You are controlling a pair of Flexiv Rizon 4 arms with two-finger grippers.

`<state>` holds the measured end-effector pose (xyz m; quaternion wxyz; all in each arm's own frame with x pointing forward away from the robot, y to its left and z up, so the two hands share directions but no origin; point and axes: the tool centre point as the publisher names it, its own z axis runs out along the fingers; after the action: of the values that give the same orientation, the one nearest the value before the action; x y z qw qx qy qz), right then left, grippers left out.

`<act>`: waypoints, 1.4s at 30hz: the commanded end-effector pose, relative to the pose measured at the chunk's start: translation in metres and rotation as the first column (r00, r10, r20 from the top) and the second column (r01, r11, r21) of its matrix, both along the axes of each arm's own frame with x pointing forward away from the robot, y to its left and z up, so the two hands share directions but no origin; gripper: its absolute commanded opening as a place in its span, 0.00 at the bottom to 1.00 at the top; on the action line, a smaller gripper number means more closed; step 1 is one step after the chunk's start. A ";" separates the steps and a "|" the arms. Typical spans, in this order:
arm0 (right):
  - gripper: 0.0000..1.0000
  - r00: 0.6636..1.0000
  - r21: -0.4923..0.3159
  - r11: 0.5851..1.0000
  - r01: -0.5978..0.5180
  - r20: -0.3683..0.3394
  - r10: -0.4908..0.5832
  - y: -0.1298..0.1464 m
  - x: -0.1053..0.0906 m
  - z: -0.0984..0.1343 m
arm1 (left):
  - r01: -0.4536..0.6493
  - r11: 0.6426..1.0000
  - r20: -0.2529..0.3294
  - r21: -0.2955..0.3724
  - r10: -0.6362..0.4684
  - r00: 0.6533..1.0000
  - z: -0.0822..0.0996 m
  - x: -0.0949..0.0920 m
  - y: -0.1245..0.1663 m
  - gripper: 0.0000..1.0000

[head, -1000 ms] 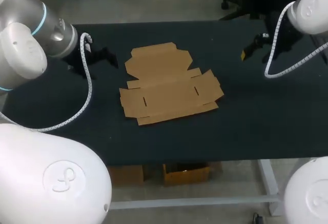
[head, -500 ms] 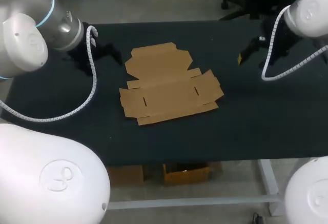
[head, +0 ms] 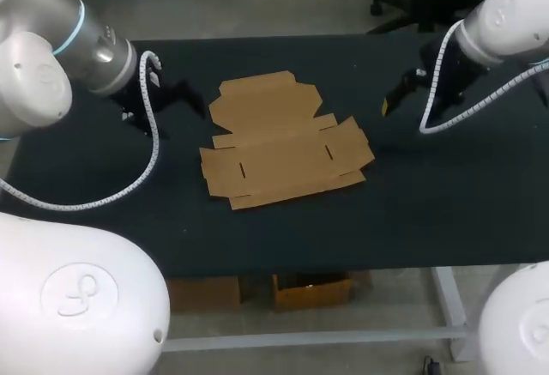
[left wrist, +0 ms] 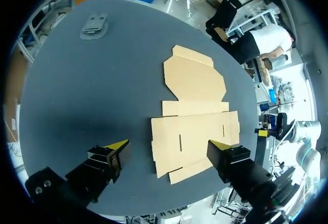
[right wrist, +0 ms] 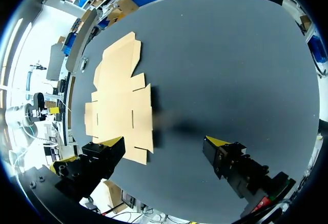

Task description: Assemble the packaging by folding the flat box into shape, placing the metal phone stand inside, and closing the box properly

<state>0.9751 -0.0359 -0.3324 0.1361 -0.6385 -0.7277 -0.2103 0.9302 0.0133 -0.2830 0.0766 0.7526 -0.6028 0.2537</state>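
Observation:
A flat, unfolded brown cardboard box (head: 283, 139) lies in the middle of the black table (head: 429, 212). My left gripper (head: 159, 100) hovers just left of it, open and empty. My right gripper (head: 401, 92) hangs to the box's right, also open and empty. In the left wrist view the box (left wrist: 197, 111) lies ahead of the spread fingers of the left gripper (left wrist: 169, 147), and a grey metal phone stand (left wrist: 95, 25) rests far off near the table's far corner. In the right wrist view the box (right wrist: 120, 101) lies ahead of the right gripper (right wrist: 165, 142), toward one finger's side.
The table's front edge (head: 343, 268) runs below the box. Bare black surface lies on both sides of the box and in front of it. White arm cables hang near both grippers.
My right gripper has moved left toward the box. My left arm has shifted a little toward the box's left edge. The box has not moved.

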 end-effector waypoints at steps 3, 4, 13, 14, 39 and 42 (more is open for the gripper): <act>1.00 0.997 0.021 1.000 0.000 -0.080 0.001 0.014 0.002 -0.012 | -0.011 1.000 -0.001 0.000 0.011 1.000 -0.004 -0.006 0.002 1.00; 1.00 0.996 0.020 1.000 0.003 -0.090 -0.001 0.016 0.000 -0.014 | -0.012 1.000 -0.002 -0.001 0.012 1.000 -0.004 -0.007 0.003 1.00; 0.98 0.978 0.106 0.993 0.047 -0.209 -0.024 0.032 -0.003 -0.036 | -0.008 1.000 -0.004 -0.011 0.008 1.000 -0.008 -0.011 0.003 1.00; 0.93 0.977 0.113 0.993 0.047 -0.210 -0.022 0.034 -0.002 -0.038 | -0.008 1.000 -0.004 -0.012 0.008 1.000 -0.009 -0.011 0.003 1.00; 0.49 0.968 0.169 0.954 -0.247 0.005 0.249 0.067 0.021 -0.053 | 0.004 1.000 -0.018 -0.005 -0.004 1.000 -0.017 -0.014 0.004 1.00; 0.49 0.964 0.174 0.949 -0.263 -0.003 0.267 0.069 0.025 -0.061 | 0.006 1.000 -0.020 -0.004 -0.007 1.000 -0.018 -0.013 0.003 1.00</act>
<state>0.9906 0.0314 -0.3850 0.2134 -0.5285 -0.7831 -0.2487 0.9140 0.0193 -0.2999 0.0863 0.7515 -0.6036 0.2521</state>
